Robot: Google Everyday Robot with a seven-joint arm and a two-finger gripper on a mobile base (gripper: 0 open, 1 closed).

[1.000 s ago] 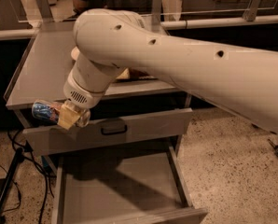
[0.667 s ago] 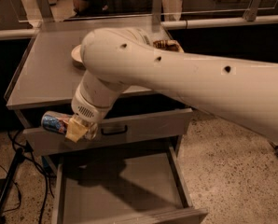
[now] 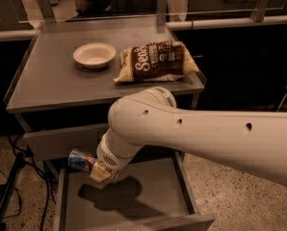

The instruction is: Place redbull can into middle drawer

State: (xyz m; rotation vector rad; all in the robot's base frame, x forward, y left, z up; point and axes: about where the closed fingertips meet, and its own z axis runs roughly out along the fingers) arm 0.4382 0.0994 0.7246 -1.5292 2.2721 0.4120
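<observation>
- The claw has dropped since the earlier frame. It was level with the closed drawer front and now hangs below it, over the far-left corner of the middle drawer.
- The redbull can has come down with it. It lies on its side, pinched at the claw's tip, its shiny end pointing left, above the drawer's left wall.
- The tan finger pads seem pressed against the can, though the wrist hides most of the grip.
- With the arm lower, the white bowl and the chip bag now show in full on the surface.
- The arm is a smooth, cream, rounded shell with small dark holes, and its ribbed wrist narrows toward the claw.
- The drawer is a flat grey metal tray with low side walls. The claw's dark shadow lies on its floor.
- The bowl is round and shallow, and the bag is crinkled and brown with white lettering. The two lie near each other, not touching.
- Bare floor fills the drawer to the right of and nearer than the shadow. The can sits close to the left wall and just below the drawer front.
</observation>
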